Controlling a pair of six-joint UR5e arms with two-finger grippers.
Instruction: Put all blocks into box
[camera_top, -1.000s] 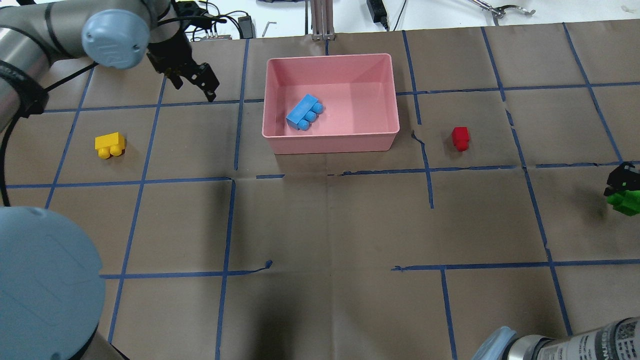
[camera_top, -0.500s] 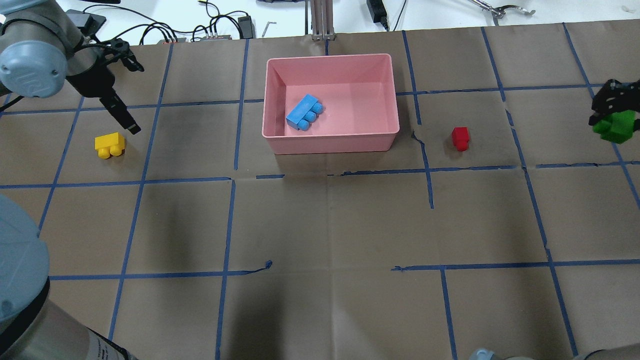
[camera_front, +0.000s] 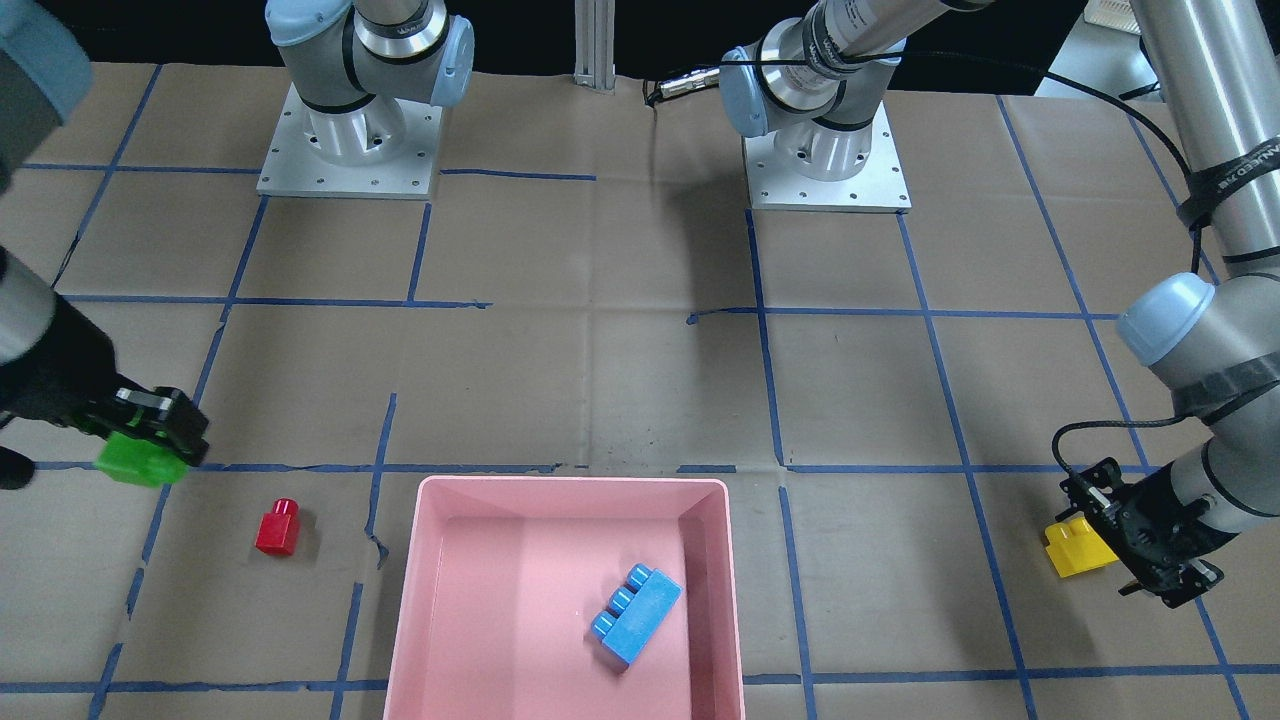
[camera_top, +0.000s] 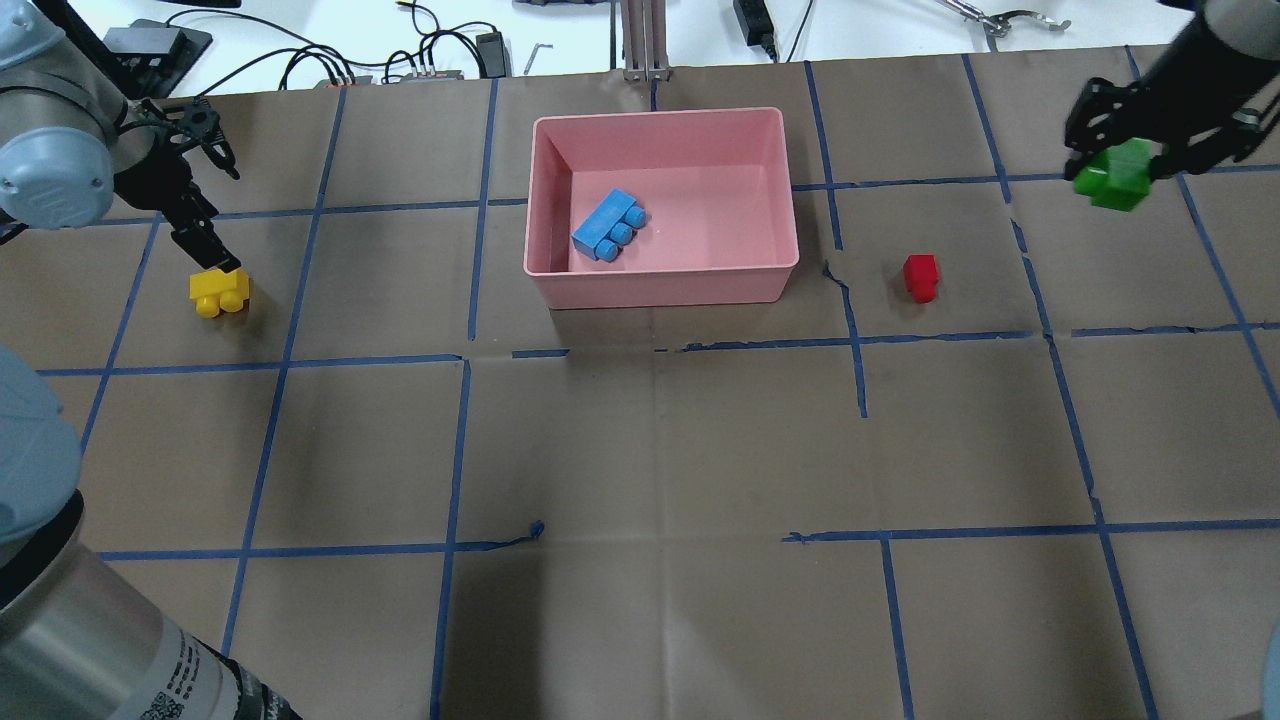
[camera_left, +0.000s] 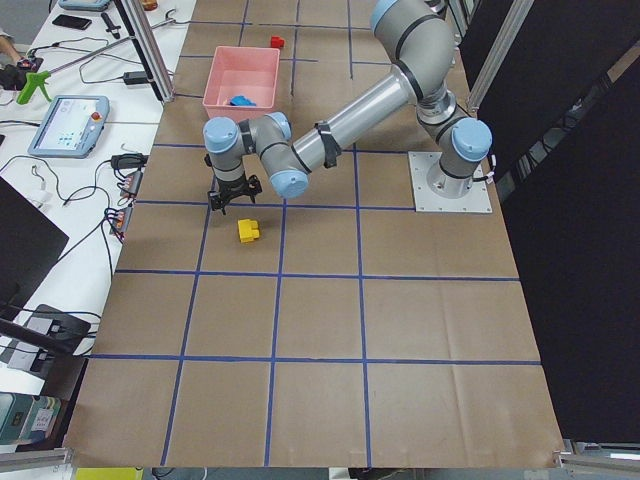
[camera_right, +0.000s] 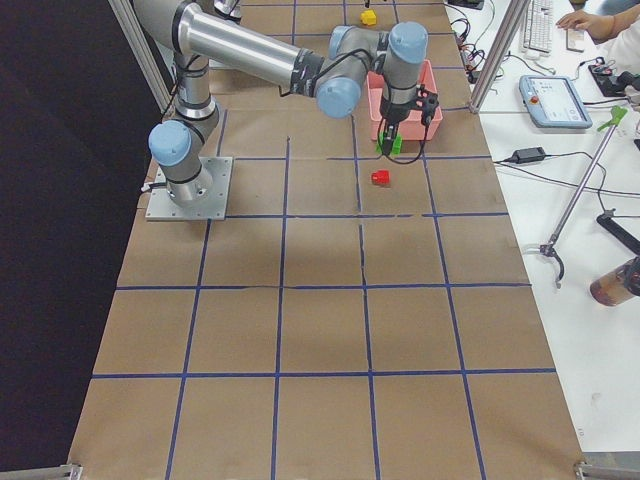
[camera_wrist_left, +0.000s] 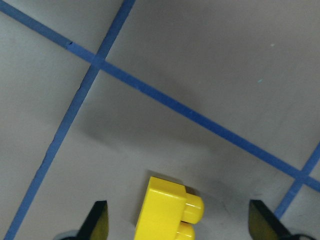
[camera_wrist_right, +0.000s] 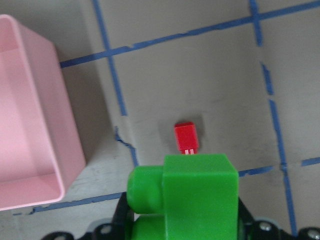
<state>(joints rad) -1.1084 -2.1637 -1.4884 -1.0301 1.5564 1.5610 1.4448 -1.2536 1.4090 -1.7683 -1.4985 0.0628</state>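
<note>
The pink box (camera_top: 660, 290) holds the light-blue three-stud block (camera_top: 608, 225), also seen from the front (camera_front: 635, 613). The yellow block (camera_top: 220, 292) lies on the table at the left. My left gripper (camera_top: 207, 258) hangs open just over it. In the left wrist view the yellow block (camera_wrist_left: 167, 210) sits between the spread fingers (camera_wrist_left: 97, 222). My right gripper (camera_top: 1110, 150) is shut on the green block (camera_top: 1115, 175) and holds it in the air at the far right. The red block (camera_top: 921, 275) lies on the table between the box and the green block.
Brown paper with blue tape lines covers the table. Cables and tools (camera_top: 420, 55) lie beyond its far edge. The two arm bases (camera_front: 350, 130) stand at the robot's side. In the right wrist view the box wall (camera_wrist_right: 30, 125) is to the left of the red block (camera_wrist_right: 186, 137).
My left gripper has moved away from the box, left and down, to just over the yellow block. My right gripper has carried the green block toward the table's far side and inward.
</note>
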